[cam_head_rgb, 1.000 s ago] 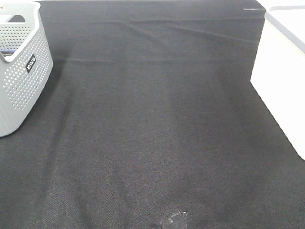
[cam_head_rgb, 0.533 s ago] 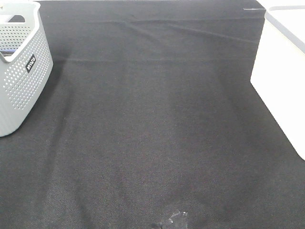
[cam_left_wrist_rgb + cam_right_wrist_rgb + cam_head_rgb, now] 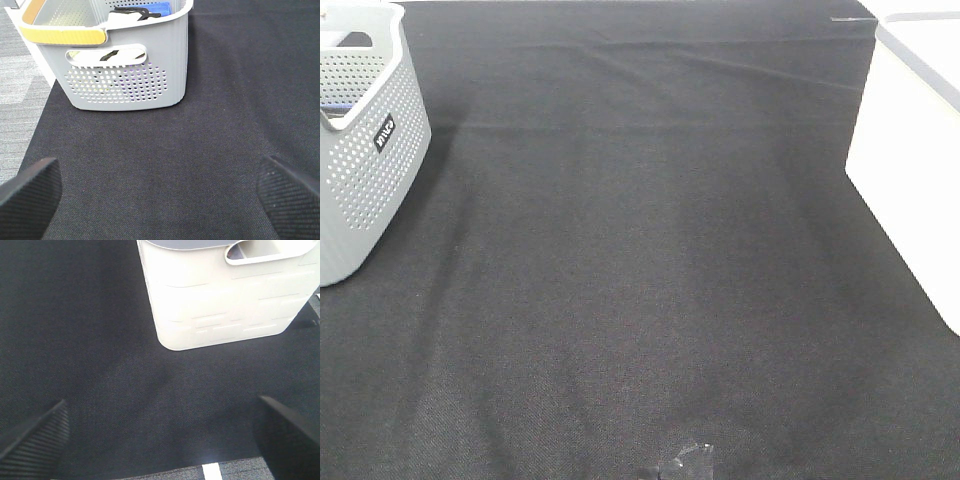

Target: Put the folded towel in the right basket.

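Note:
No folded towel lies on the black cloth [image 3: 640,260]. The right basket [image 3: 910,170] is white and stands at the right edge; it also shows in the right wrist view [image 3: 220,295]. The left basket [image 3: 365,150] is grey and perforated. In the left wrist view [image 3: 125,75] it holds something pale [image 3: 124,17] with a black piece and a blue piece on it; I cannot tell if this is the towel. My left gripper [image 3: 160,200] is open and empty, short of the grey basket. My right gripper [image 3: 162,440] is open and empty, short of the white basket. Neither arm shows in the exterior view.
A yellow band [image 3: 62,35] runs along the grey basket's rim. A small clear scrap [image 3: 690,462] lies on the cloth at the front edge. Grey floor [image 3: 20,85] shows beside the table on the left, past the cloth's edge.

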Robot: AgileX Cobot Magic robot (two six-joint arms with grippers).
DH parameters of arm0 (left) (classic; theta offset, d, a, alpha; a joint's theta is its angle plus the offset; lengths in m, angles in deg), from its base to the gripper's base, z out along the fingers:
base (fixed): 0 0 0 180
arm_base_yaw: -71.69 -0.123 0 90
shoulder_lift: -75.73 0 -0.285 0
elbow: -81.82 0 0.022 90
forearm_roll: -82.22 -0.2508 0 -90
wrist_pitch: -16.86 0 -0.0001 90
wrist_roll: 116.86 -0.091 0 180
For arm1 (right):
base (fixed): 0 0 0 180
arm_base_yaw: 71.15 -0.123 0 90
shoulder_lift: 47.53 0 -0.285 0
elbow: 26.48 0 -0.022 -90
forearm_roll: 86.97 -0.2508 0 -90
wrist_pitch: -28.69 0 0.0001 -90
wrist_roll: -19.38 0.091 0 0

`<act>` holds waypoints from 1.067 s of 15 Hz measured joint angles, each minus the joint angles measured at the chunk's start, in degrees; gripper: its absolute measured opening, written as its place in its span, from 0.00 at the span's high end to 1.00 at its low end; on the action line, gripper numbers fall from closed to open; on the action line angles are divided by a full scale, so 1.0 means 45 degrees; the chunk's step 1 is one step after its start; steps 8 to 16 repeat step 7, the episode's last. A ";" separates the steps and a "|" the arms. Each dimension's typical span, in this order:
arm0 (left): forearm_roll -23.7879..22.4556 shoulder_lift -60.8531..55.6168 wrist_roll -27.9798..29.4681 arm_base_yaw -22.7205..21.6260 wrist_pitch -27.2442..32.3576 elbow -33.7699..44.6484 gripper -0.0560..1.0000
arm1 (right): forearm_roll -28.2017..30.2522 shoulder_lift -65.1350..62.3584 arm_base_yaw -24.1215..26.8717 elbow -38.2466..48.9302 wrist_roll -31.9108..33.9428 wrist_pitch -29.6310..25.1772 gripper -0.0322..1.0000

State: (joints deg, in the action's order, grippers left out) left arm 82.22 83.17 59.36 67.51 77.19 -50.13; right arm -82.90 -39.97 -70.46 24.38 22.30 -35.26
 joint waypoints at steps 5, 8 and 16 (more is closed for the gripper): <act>0.0000 0.0000 0.0000 0.0000 0.0000 0.0000 0.01 | 0.0000 0.0000 0.0000 0.0000 0.0000 0.0000 0.04; 0.0000 0.0000 0.0000 0.0000 0.0000 0.0000 0.01 | 0.0000 0.0000 0.0000 0.0000 0.0000 0.0000 0.04; 0.0000 0.0000 0.0000 0.0000 0.0000 0.0000 0.01 | 0.0000 0.0000 0.0000 0.0000 0.0000 0.0000 0.04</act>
